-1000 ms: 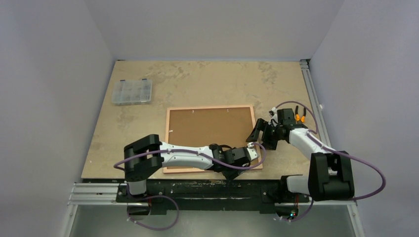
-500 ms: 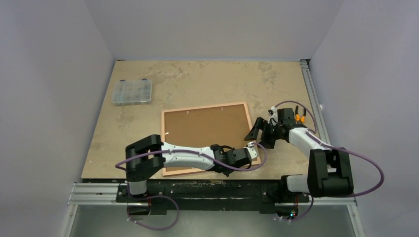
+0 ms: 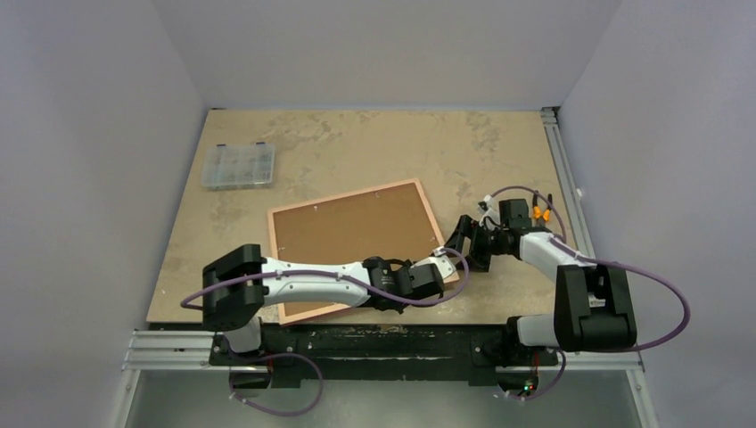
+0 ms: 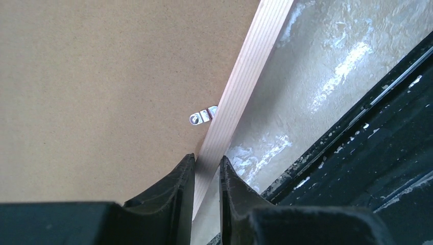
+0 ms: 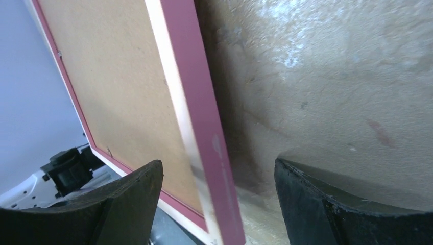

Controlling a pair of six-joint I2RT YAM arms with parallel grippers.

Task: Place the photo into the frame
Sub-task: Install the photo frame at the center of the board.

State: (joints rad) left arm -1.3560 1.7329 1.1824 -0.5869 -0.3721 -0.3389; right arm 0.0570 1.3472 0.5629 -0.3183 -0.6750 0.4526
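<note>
The frame [image 3: 343, 197] lies face down and skewed on the table, its brown backing board [image 3: 352, 236] facing up. My left gripper [image 3: 443, 269] is shut on the frame's near right edge. In the left wrist view the fingers [image 4: 207, 166] pinch the pale rail [image 4: 245, 76] beside a small metal clip [image 4: 203, 116]. My right gripper [image 3: 459, 239] is open at the frame's right edge. In the right wrist view its jaws [image 5: 219, 173] stand wide on either side of the pink rail [image 5: 199, 122], which is tilted up. The photo is not in view.
A clear plastic organiser box [image 3: 237, 166] sits at the far left of the table. The black rail [image 3: 357, 339] at the table's near edge lies just on the near side of the left gripper. An aluminium rail [image 3: 562, 169] runs along the right side.
The frame has turned counter-clockwise and slid left with my left gripper shut on it. My right gripper has barely moved and stays open.
</note>
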